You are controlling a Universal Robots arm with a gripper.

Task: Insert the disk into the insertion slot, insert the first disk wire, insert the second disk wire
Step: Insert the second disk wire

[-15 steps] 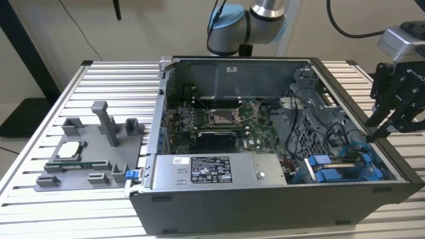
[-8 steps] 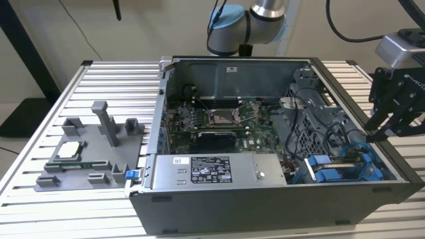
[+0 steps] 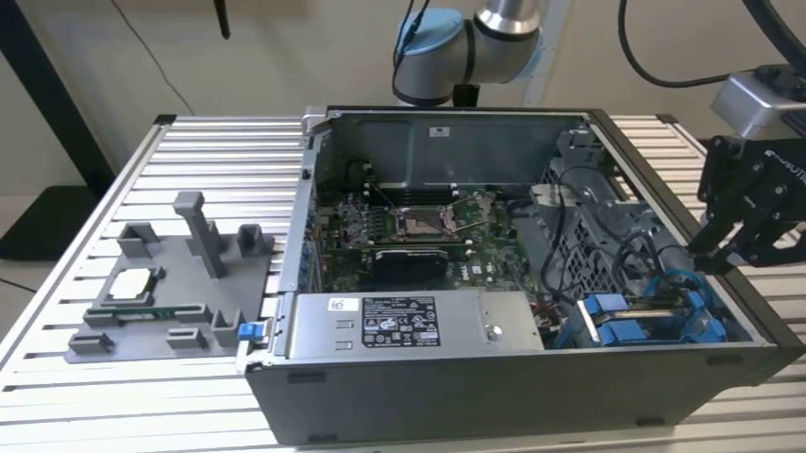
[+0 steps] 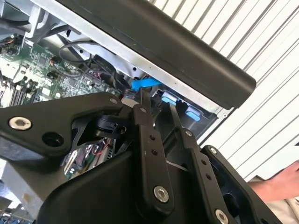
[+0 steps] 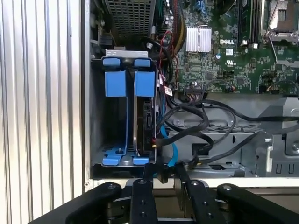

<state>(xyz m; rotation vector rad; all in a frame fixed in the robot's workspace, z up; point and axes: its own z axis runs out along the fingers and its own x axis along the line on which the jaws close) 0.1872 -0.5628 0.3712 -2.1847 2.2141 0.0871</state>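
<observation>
Slatted metal desk (image 3: 202, 151), with the open case (image 3: 504, 396) sitting in the middle of it. Off the case on the exterior view's left is the grey tray (image 3: 183, 293) with its upright posts.

Inside the case, the power box (image 3: 403, 326) lies along the wall nearest the exterior camera. The motherboard (image 3: 403, 231) is behind it.

In the case's corner on the exterior view's right is the slot (image 3: 617, 330), blue rails and all. The disk (image 5: 144, 121) is already in it, standing on edge in one bay in the first wrist view. A blue wire (image 5: 172, 151) curves just beside the disk.

My end effector (image 3: 708, 260) hangs over the case's edge on that same side, right by the slot's end and the blue wire in both wrist views. It's released.

In the second wrist view, a person's hand (image 4: 278, 184) is out past the case, over the desk.
</observation>
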